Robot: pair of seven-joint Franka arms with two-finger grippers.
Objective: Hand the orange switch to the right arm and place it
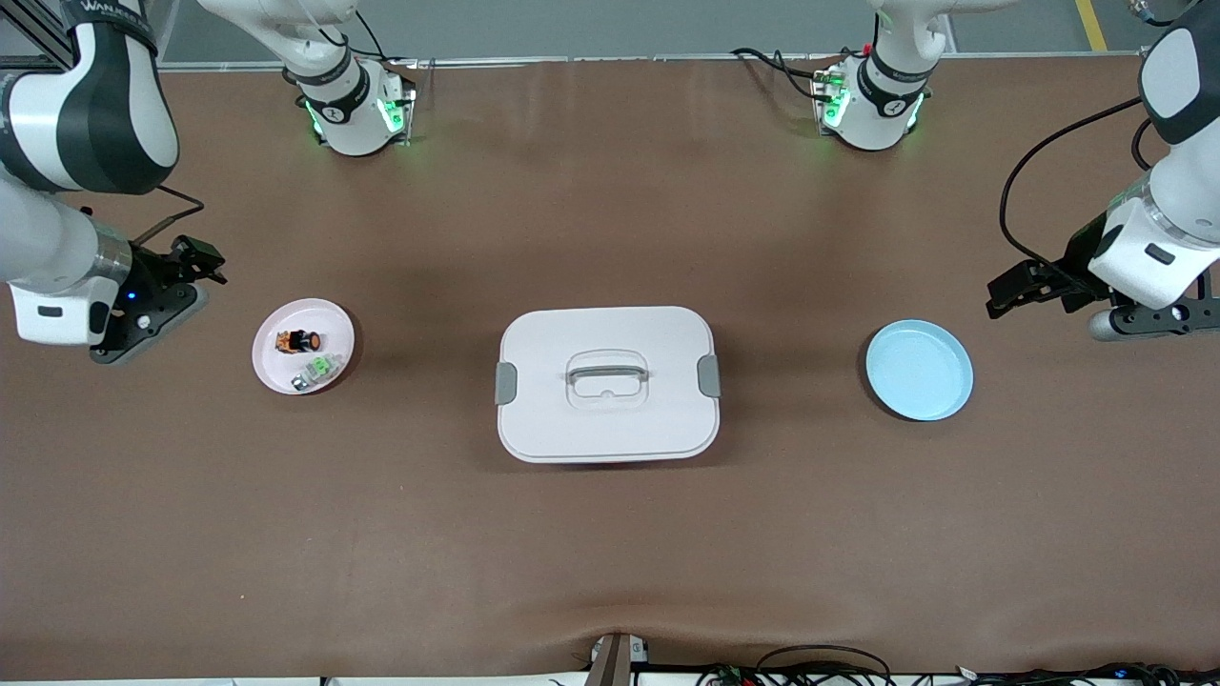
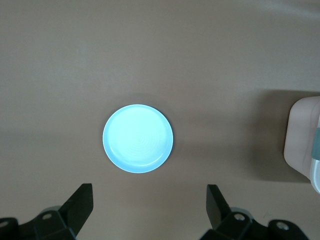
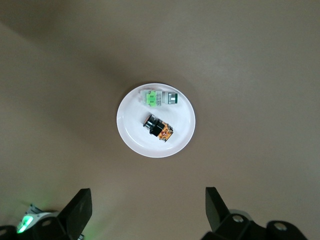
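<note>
The orange switch [image 1: 297, 340] lies on its side on a pink plate [image 1: 270, 365] toward the right arm's end of the table. In the right wrist view the switch [image 3: 159, 127] lies on the plate [image 3: 132, 132], apart from my fingers. My right gripper [image 1: 202, 259] is open and empty, over bare table beside the pink plate; it also shows in the right wrist view [image 3: 148, 207]. My left gripper [image 1: 1012, 289] is open and empty, over the table beside a blue plate [image 1: 919, 370]; it also shows in the left wrist view [image 2: 150, 207].
A small green-and-silver part [image 1: 319, 368] lies on the pink plate next to the switch, also in the right wrist view [image 3: 160, 98]. A white lidded box [image 1: 607, 419] with a handle stands mid-table. The blue plate [image 2: 138, 138] holds nothing. Cables run along the front edge.
</note>
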